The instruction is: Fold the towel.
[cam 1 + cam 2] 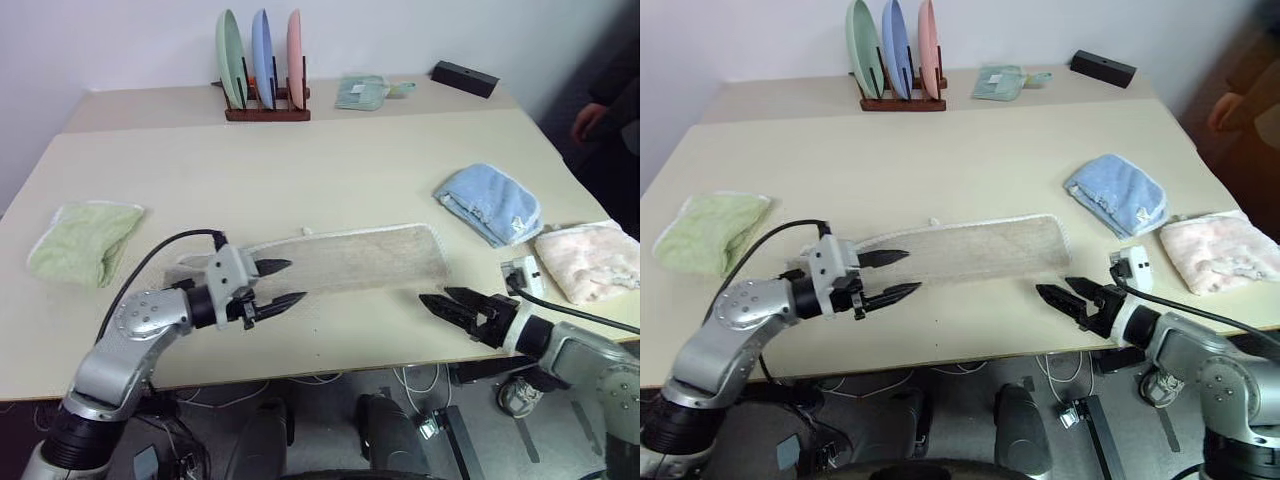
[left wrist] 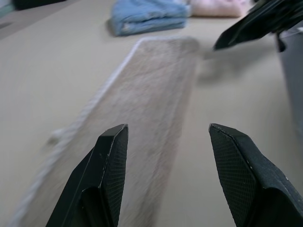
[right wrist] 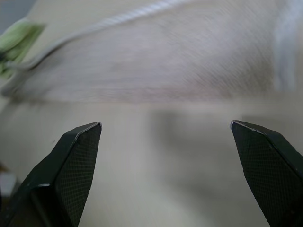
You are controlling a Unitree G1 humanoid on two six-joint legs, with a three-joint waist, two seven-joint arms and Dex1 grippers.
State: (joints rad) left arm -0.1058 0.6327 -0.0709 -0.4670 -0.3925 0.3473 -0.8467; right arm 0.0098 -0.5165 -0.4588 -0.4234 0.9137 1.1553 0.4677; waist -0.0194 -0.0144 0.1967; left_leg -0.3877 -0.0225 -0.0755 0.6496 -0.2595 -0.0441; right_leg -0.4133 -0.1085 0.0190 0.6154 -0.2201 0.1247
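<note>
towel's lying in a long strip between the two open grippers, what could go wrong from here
1. The towel lies flat on the table, so an open left gripper may pinch just one layer.
2. The right gripper sits off the towel's end and could close on nothing.
3. Uneven grips could skew the next fold.

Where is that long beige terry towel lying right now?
In the left eye view, the long beige terry towel lies flat as a folded strip near the table's front edge, between the two tools, with the light blue towel beyond its right end.
</note>
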